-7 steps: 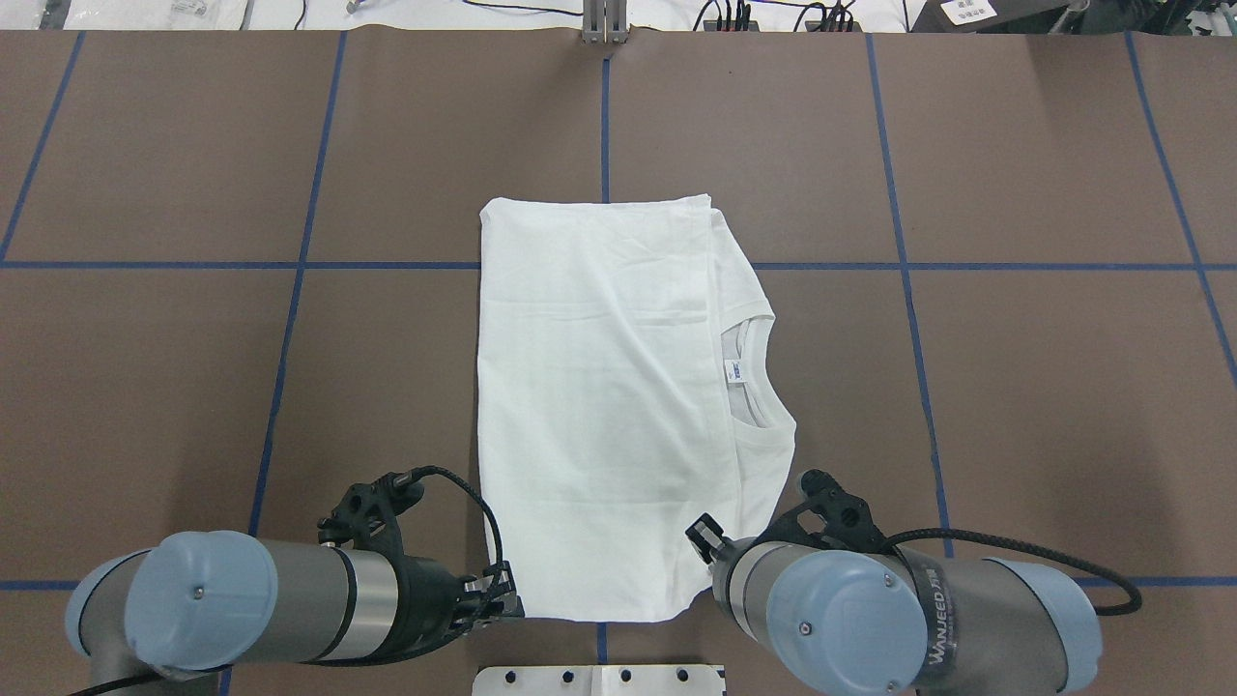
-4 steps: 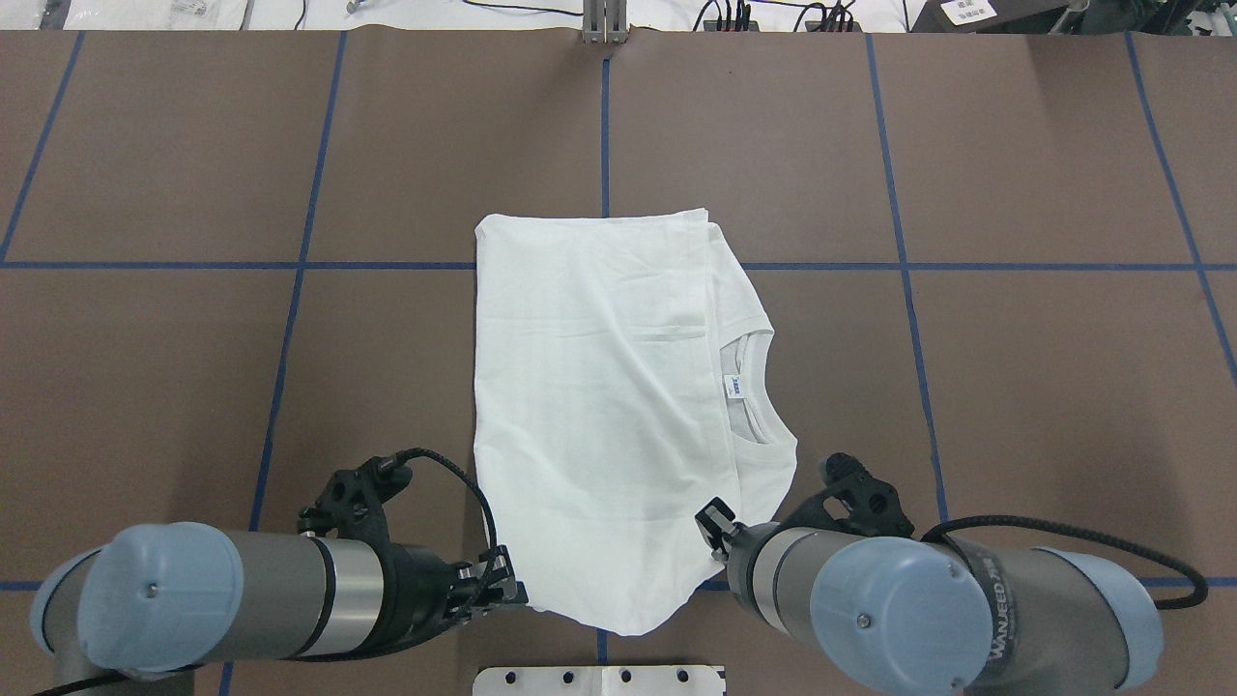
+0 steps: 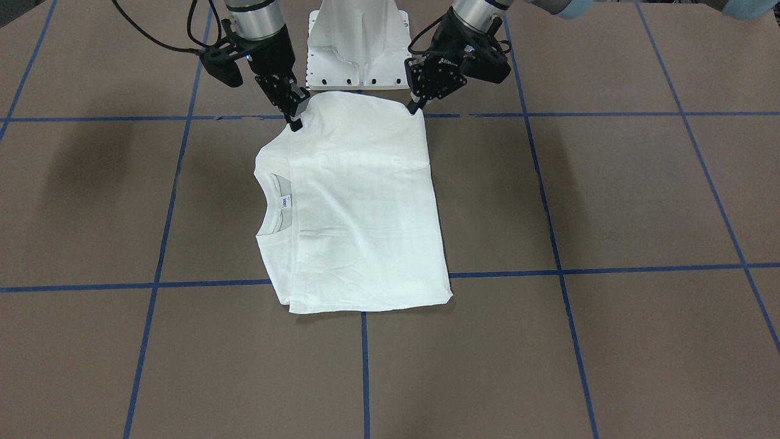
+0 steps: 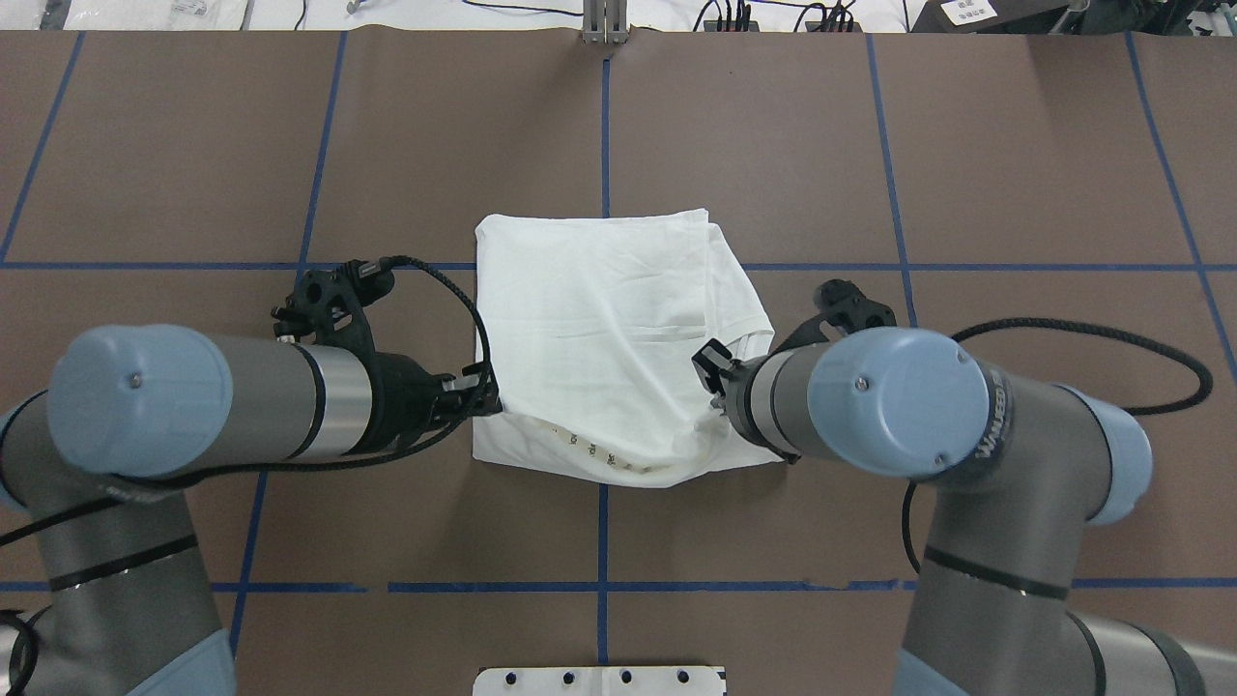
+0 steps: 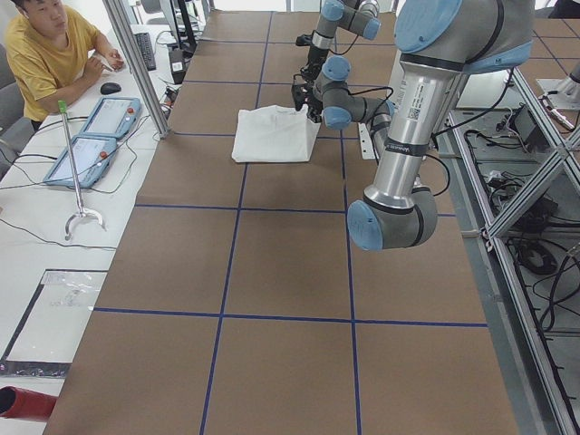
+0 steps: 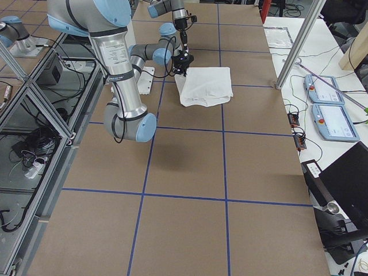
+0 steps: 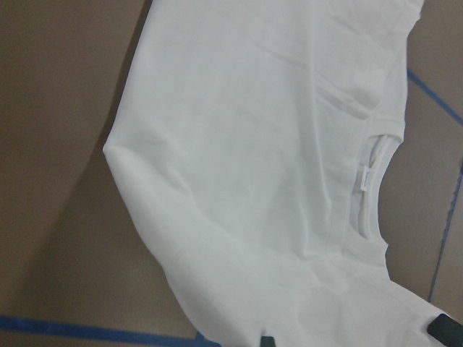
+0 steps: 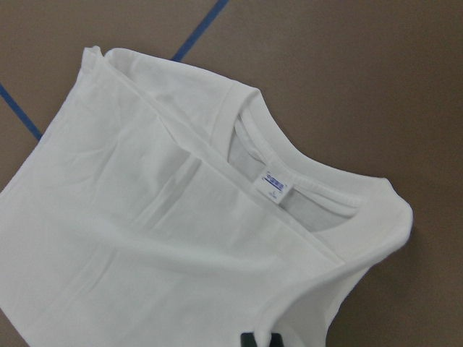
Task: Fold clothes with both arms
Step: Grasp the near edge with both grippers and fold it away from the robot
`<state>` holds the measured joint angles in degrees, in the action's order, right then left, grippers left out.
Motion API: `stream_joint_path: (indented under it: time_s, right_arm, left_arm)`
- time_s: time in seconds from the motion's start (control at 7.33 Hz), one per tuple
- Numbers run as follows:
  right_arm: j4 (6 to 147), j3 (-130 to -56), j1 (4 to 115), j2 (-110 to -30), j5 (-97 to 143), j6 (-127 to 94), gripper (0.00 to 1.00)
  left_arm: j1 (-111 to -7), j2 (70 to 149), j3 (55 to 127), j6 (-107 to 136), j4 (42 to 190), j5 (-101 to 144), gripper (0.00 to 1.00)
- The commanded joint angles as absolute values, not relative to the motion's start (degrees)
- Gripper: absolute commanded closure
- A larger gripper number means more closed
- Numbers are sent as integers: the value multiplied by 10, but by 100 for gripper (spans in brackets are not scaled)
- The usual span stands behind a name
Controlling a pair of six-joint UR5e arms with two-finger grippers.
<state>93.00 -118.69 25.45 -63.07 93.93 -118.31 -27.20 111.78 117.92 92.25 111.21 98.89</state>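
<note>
Overhead exterior, WANJEED right arm (image 4: 899, 416), both jaws pinching T-shirt (image 4: 599, 329) edge, neck label (image 8: 275, 184) unreadable

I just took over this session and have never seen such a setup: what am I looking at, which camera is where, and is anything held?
The robot's left arm and right arm work at a brown table marked with blue tape. One camera looks down from behind the robot, one faces it across the table (sides mirrored there), two look along the table from its ends, and one sits on each wrist. A white T-shirt, partly folded, lies in the middle. The left gripper and the right gripper each pinch a corner of the shirt's edge nearest the robot, raised off the table. The white block between the arms is a bracket fixed to the table.
</note>
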Motion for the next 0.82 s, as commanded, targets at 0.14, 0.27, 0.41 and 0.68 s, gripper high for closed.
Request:
stream_joint_path:
  time_s: [0.14, 0.27, 0.41, 0.68]
  right_arm:
    - [922, -1010, 364, -530, 995, -1050, 100]
    - [921, -934, 372, -483, 998, -1036, 100]
    - [899, -886, 375, -463, 998, -1028, 100]
    - [811, -826, 389, -464, 999, -993, 0]
  left_arm:
    - [-369, 1200, 1030, 837, 1117, 1001, 100]
    - [-376, 1208, 970, 831, 1179, 1001, 100]
    - [-380, 1208, 930, 831, 1236, 1001, 100]
    - [-401, 1211, 887, 808, 1258, 1000, 47]
